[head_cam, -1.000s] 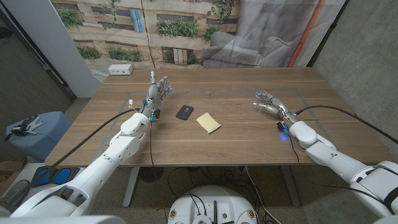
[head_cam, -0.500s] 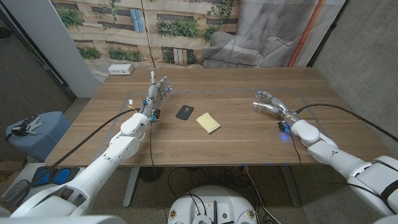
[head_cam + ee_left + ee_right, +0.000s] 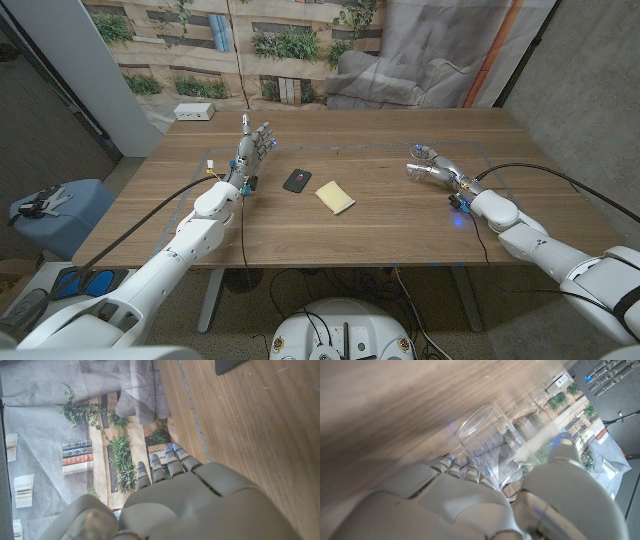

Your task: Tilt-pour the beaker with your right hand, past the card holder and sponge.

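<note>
1. Right hand (image 3: 432, 166) open round clear beaker (image 3: 418, 160), not gripping it; beaker upright, at abt 3 o'clock on the wooden table (image 3: 400, 215).
2. Sponge (image 3: 335, 196), yellow, near centre; black card holder (image 3: 296, 180) just beside it at its 10 o'clock.
3. Left hand (image 3: 255, 145) at 9 o'clock, upright, fingers apart, holds nothing.
</note>
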